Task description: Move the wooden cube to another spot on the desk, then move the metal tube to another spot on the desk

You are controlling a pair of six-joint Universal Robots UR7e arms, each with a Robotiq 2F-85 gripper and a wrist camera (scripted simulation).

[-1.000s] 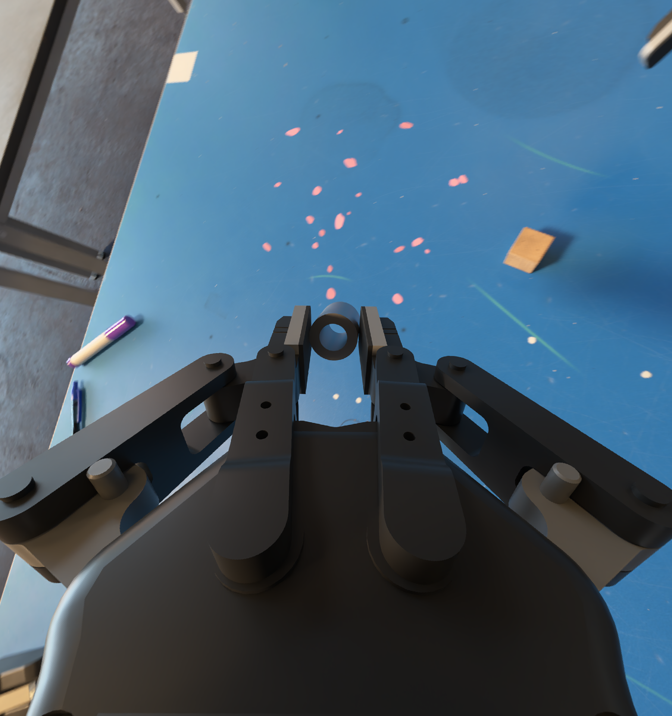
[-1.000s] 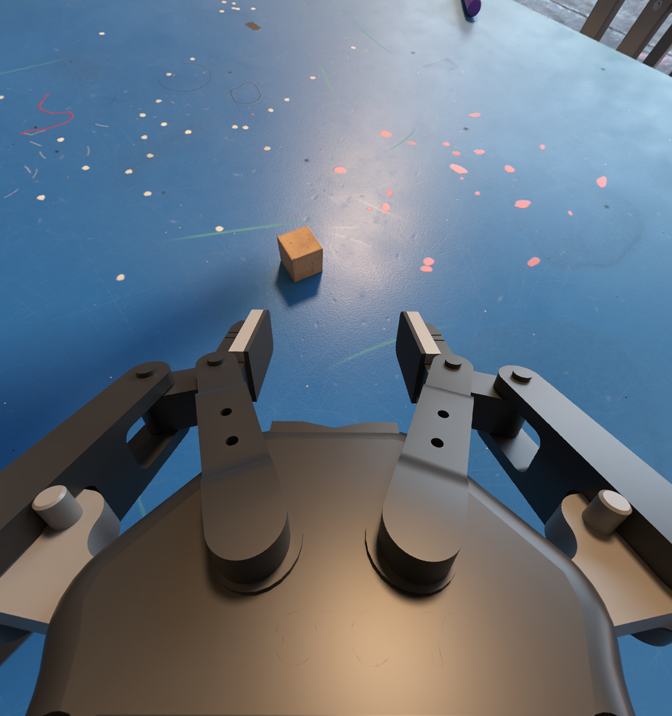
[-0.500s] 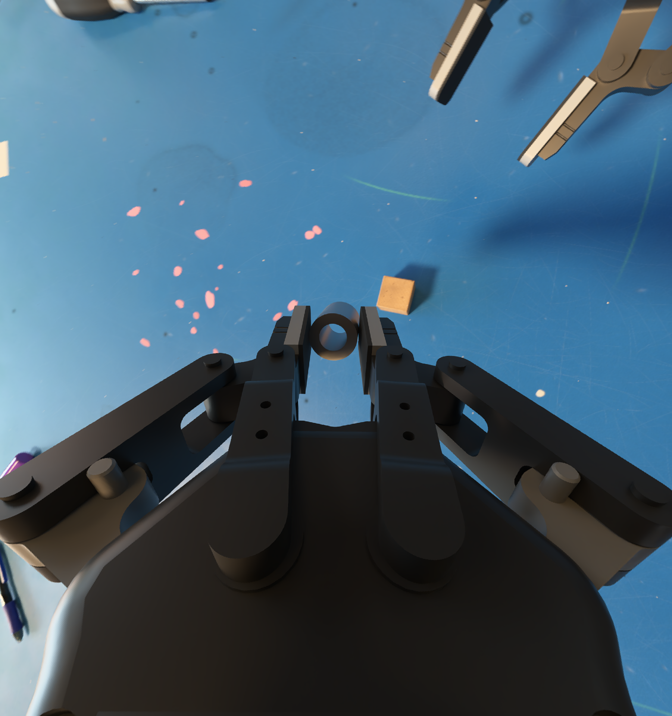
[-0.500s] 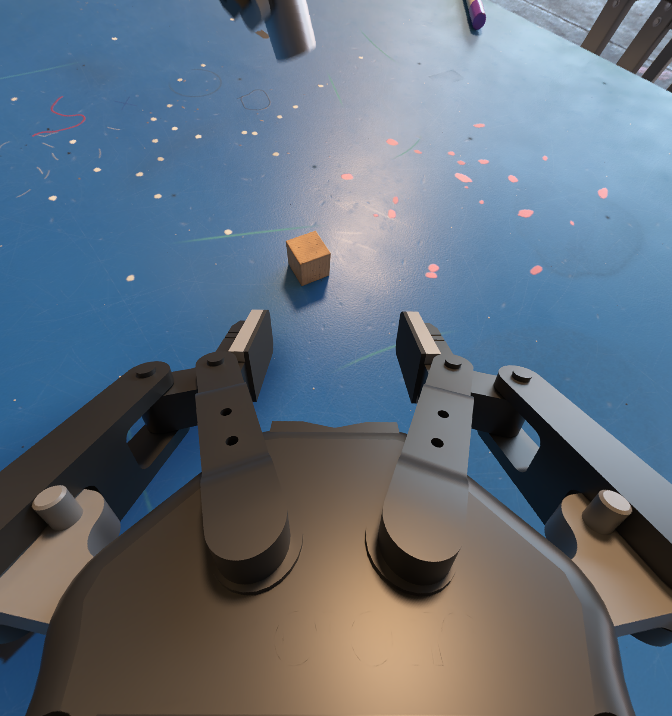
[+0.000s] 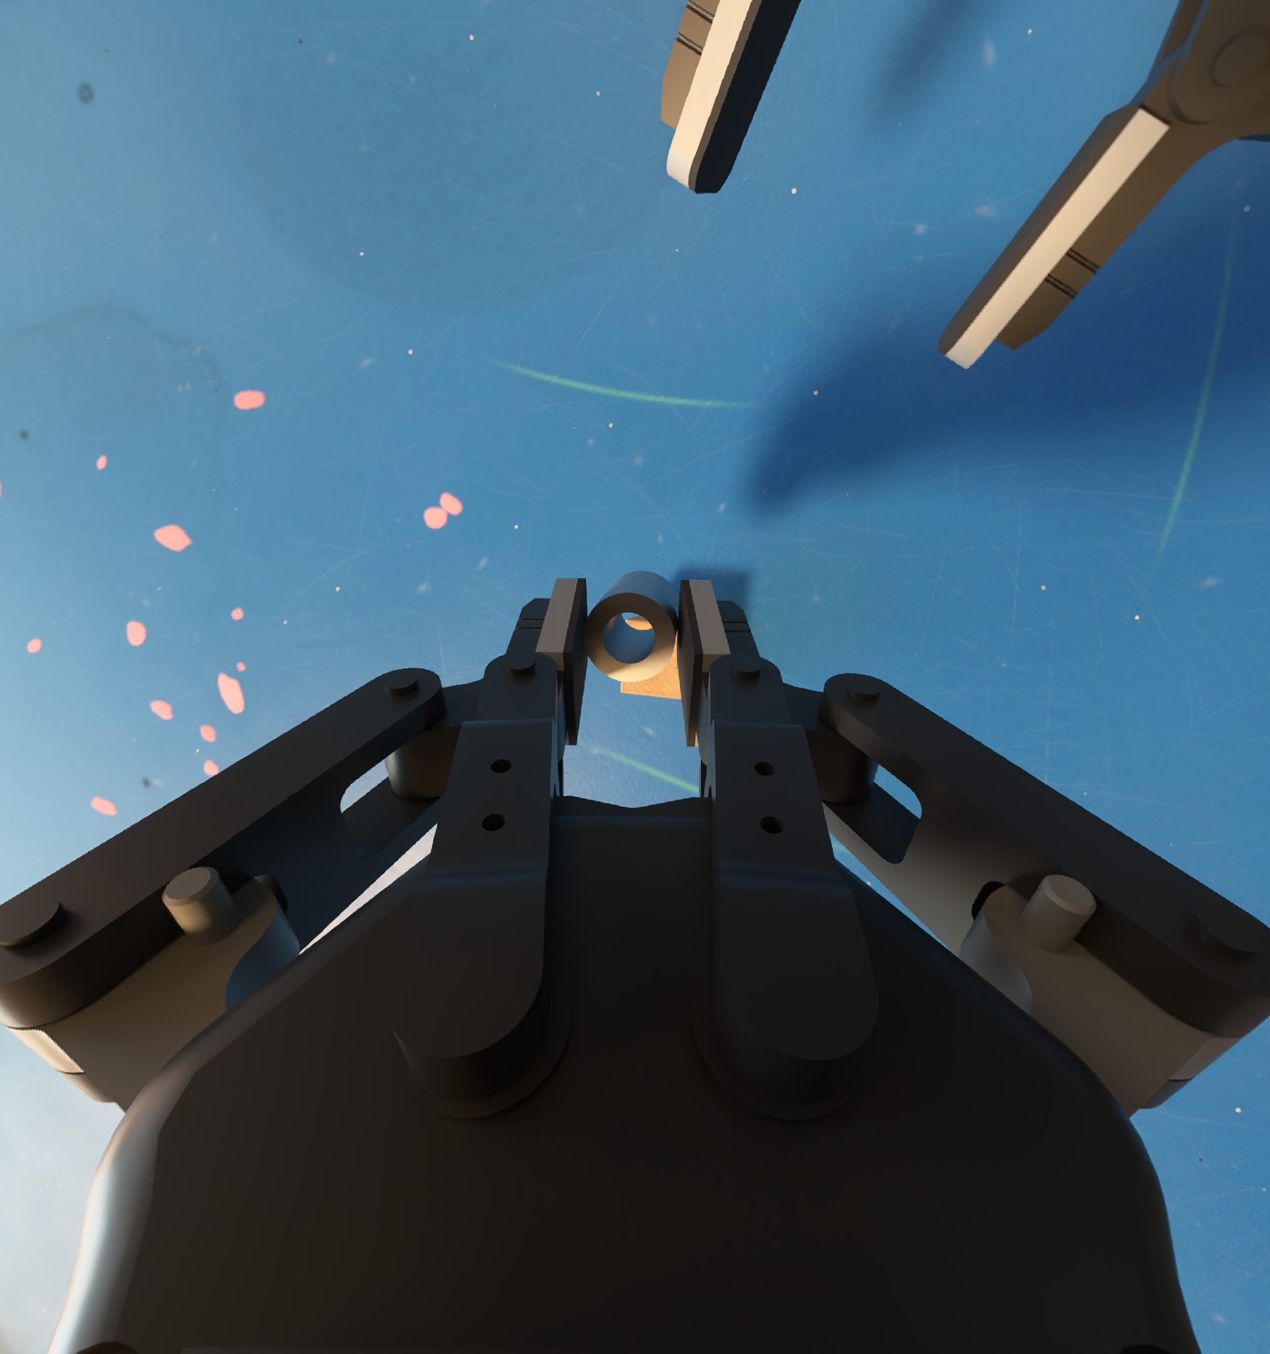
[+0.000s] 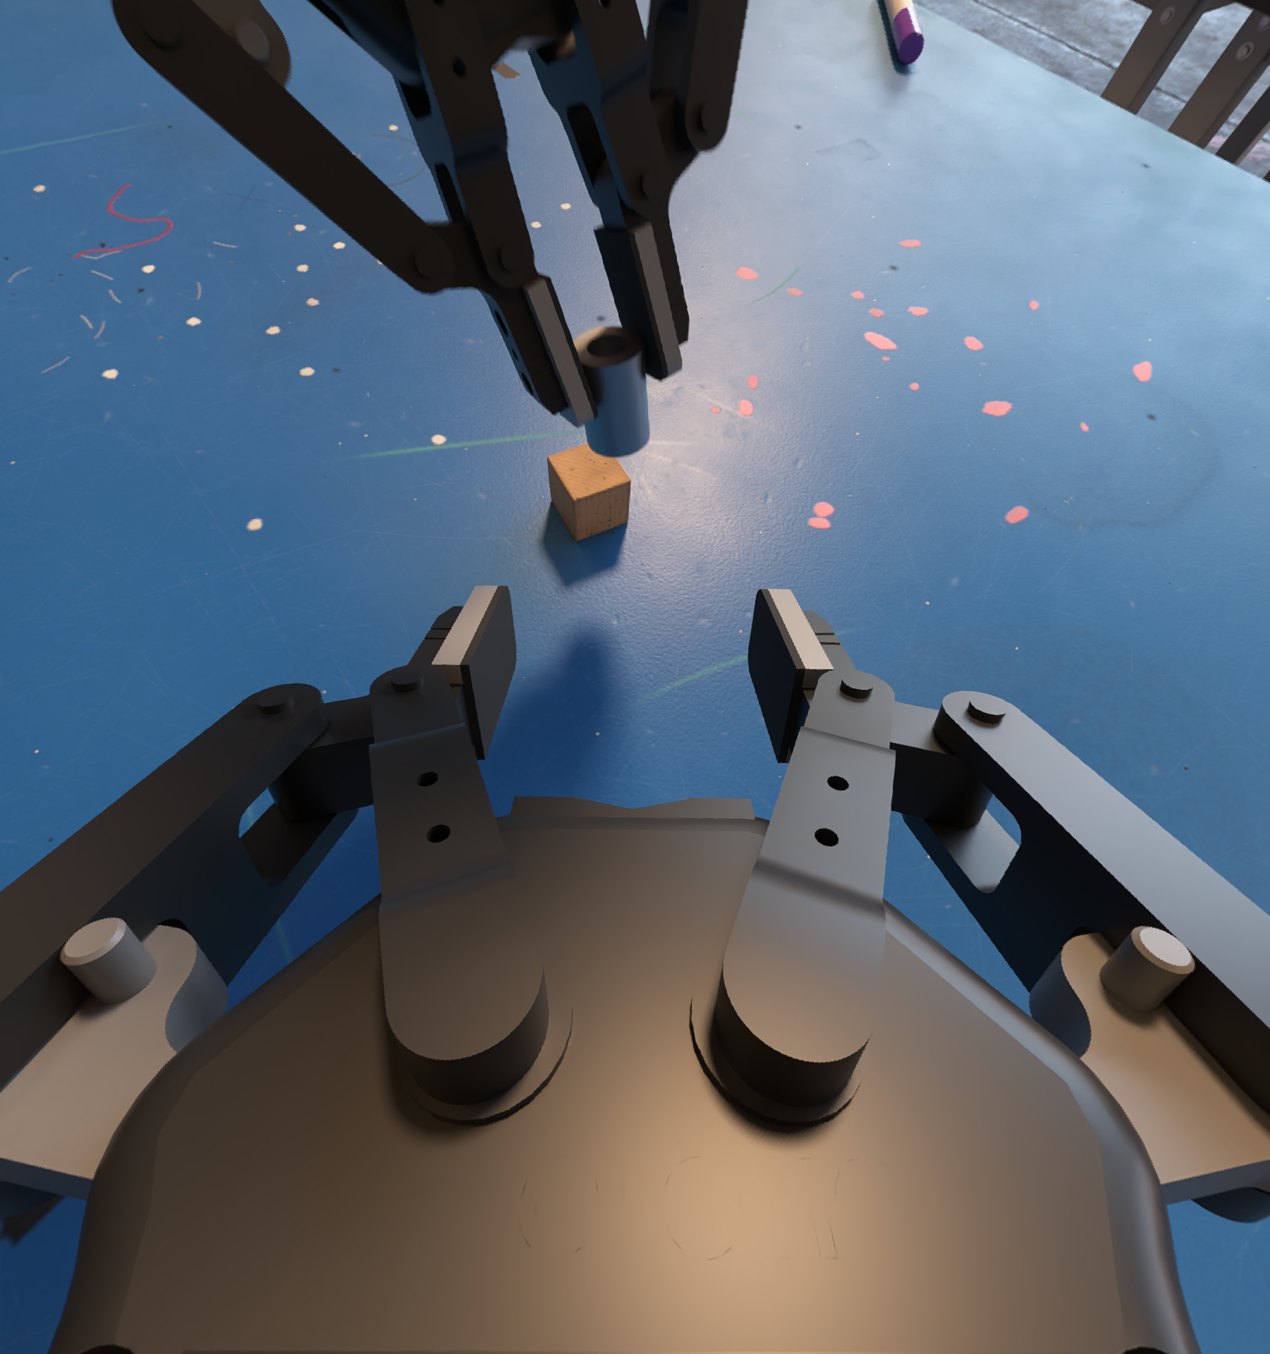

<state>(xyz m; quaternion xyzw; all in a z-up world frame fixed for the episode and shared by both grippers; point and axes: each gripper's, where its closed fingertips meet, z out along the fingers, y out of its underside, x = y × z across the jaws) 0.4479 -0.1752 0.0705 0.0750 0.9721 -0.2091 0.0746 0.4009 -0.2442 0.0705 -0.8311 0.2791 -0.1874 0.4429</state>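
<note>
While left tool (image 6: 610, 381) clamps metal tube (image 6: 615, 392), right tool (image 6: 630, 663) apart, blue desk (image 6: 983, 586) (paint-flecked).

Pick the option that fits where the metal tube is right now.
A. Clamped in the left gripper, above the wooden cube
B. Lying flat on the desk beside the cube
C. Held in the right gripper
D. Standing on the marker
A: the left gripper is shut on the metal tube, held upright just over the wooden cube, while the right gripper is open and empty.

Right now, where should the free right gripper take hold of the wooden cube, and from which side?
Probably from above, right gripper closing on two opposite vertical faces of the wooden cube: flat, parallel, bare. The metal tube, held by the left gripper, hangs just over it, so wait.
</note>
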